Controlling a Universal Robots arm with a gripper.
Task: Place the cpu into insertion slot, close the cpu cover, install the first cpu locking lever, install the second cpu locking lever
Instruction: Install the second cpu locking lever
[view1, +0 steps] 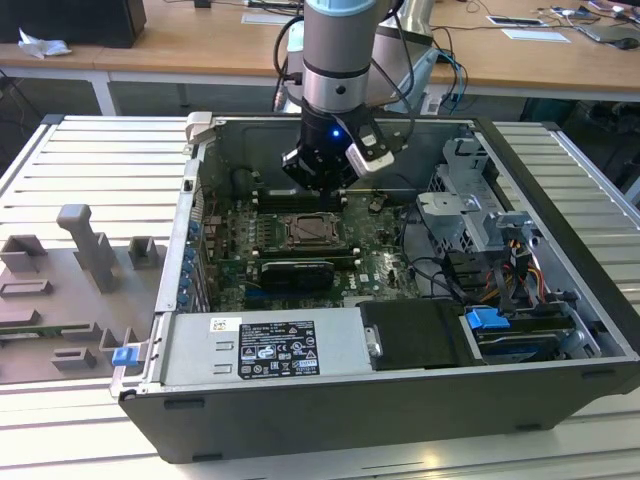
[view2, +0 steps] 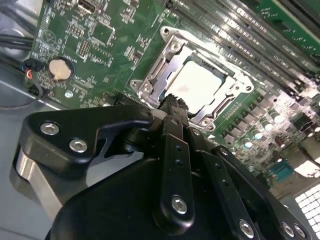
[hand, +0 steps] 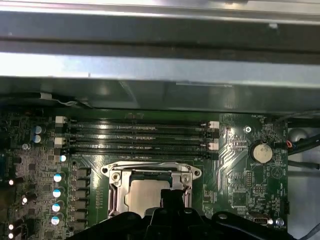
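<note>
Second wrist view: cpu (view2: 197, 85) seated in insertion slot (view2: 150, 89), cpu cover (view2: 167, 56) down around it. My hand (view2: 171, 104) hovers just above, fingers clenched, empty. I judge locking levers pending.

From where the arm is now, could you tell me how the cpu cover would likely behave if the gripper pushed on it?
The cpu cover looks like thin sheet metal, so probably stiff but bendable under a hard push. It lies flat around the cpu, so a sideways push would likely just slide off it. The gripper is right beside it.
</note>
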